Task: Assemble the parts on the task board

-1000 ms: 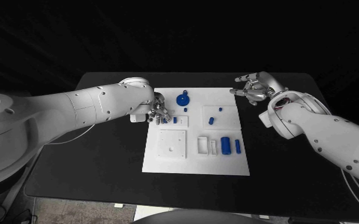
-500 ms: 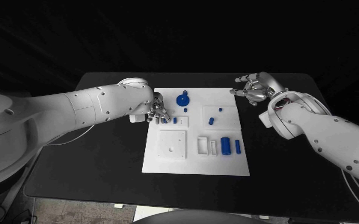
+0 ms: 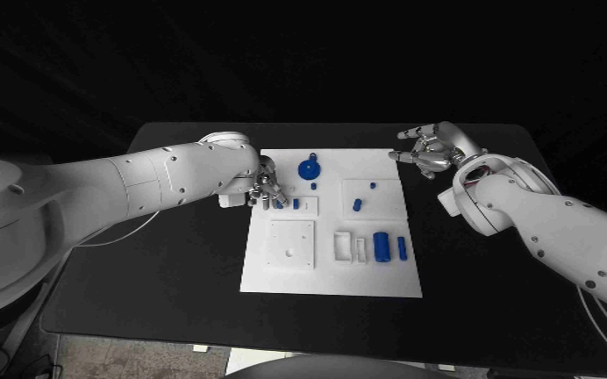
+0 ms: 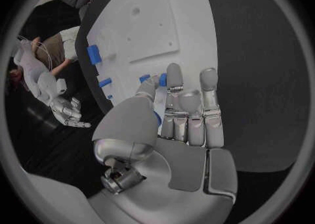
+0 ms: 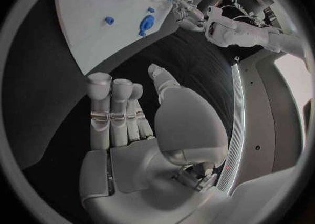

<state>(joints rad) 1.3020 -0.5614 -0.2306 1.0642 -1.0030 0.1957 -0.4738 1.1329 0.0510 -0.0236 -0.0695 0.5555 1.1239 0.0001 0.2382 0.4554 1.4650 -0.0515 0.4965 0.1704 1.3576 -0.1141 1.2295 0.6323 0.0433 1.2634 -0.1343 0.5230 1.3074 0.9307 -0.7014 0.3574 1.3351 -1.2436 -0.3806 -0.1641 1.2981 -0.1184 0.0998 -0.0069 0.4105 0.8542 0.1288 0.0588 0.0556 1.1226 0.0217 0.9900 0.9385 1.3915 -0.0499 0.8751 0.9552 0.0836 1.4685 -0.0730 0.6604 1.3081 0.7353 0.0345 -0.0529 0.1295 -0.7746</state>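
Now the left hand [image 3: 265, 188] sits at the board's [image 3: 332, 275] left edge, fingertips pinching a small blue part [image 4: 162, 80]. Beyond the board's far right corner, the right hand [image 3: 428, 151] hovers, fingers apart, holding nothing.

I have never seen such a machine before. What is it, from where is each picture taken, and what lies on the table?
This is a robot with two white arms, each ending in a silver hand. One picture looks down from its head; the two round ones come from cameras at its wrists, behind each hand. On the black table lies a white task board carrying small blue parts, among them a round blue part and a blue cylinder. The left hand is at the board's edge, fingertips by a small blue part; whether it grips it is unclear. The right hand hangs beside the board, holding nothing.
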